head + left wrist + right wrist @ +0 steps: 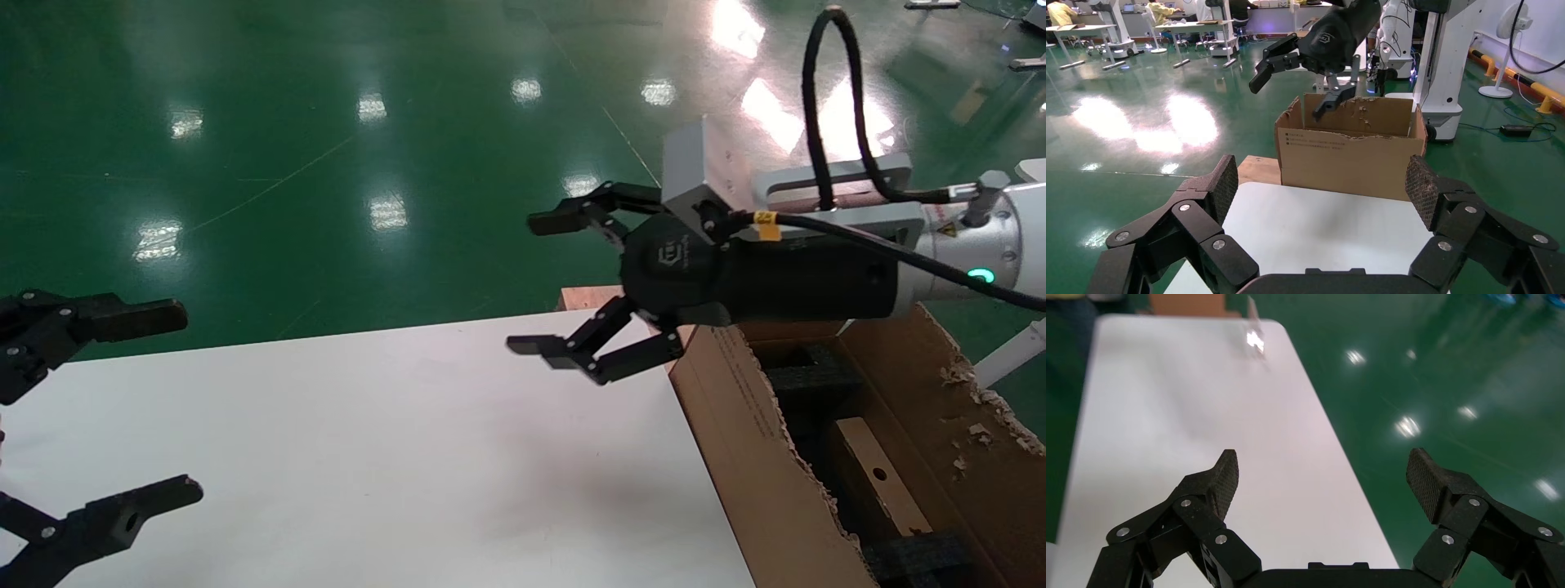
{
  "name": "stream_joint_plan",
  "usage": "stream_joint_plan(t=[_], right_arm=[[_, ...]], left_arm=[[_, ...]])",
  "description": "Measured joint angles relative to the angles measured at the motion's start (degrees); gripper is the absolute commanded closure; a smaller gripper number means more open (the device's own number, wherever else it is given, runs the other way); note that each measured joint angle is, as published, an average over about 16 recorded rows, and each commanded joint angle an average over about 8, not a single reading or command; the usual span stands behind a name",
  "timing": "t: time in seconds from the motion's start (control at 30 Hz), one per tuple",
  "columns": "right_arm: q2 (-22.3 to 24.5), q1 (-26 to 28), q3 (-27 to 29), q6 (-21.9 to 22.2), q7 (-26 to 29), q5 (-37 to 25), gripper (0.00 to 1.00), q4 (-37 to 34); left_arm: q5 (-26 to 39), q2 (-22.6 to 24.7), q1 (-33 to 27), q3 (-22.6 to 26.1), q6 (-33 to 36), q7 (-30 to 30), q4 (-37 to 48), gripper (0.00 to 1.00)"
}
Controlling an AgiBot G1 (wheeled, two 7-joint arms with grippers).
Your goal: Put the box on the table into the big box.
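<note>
The small brown box (881, 480), its round hole showing, lies inside the big box (739, 425) between pieces of black foam (813, 376). The big box stands off the right end of the white table (392, 441). It also shows in the left wrist view (1346, 160), with torn top edges and printed text. My right gripper (535, 284) is open and empty, held in the air over the table's far right corner, beside the big box. It also shows in the left wrist view (1289, 96). My left gripper (181, 402) is open and empty over the table's left end.
A reddish-brown wooden board (584, 296) sticks out behind the table's far right corner, next to the big box. Green glossy floor (327, 163) lies beyond the table's far edge. The left wrist view shows a white robot base (1444, 73) behind the big box.
</note>
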Motion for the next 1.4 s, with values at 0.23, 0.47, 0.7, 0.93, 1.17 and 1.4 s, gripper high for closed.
stream_joint_plan(t=[0.23,0.47,0.7,0.93,1.17,1.4], right_arm=[[-4.39,-11.57,15.82,-6.13,1.54,-1.25,0.00,-0.61],[-8.74,-23.06,31.53,-12.21,3.07,-2.48,0.00,-1.21],[-12.69,-33.54,45.86,-17.70,4.42,-3.60,0.00,-1.76],[-14.95,-39.61,54.15,-20.85,5.14,-4.28,0.00,-2.09],[-15.30,-40.57,55.43,-21.34,5.24,-4.44,0.00,-2.16],[-14.92,-39.49,53.95,-20.82,5.16,-4.34,0.00,-2.11]], left_arm=[[0.00,0.00,0.00,0.00,0.00,0.00,0.00,0.00],[0.00,0.00,0.00,0.01,0.00,0.00,0.00,0.00],[-0.01,0.00,0.00,0.01,-0.01,0.00,0.00,0.00],[-0.01,-0.01,0.01,0.01,-0.02,0.01,0.01,0.00],[-0.01,-0.01,0.01,0.01,-0.03,0.01,0.02,0.00],[-0.01,-0.01,0.01,0.01,-0.03,0.01,0.02,0.00]])
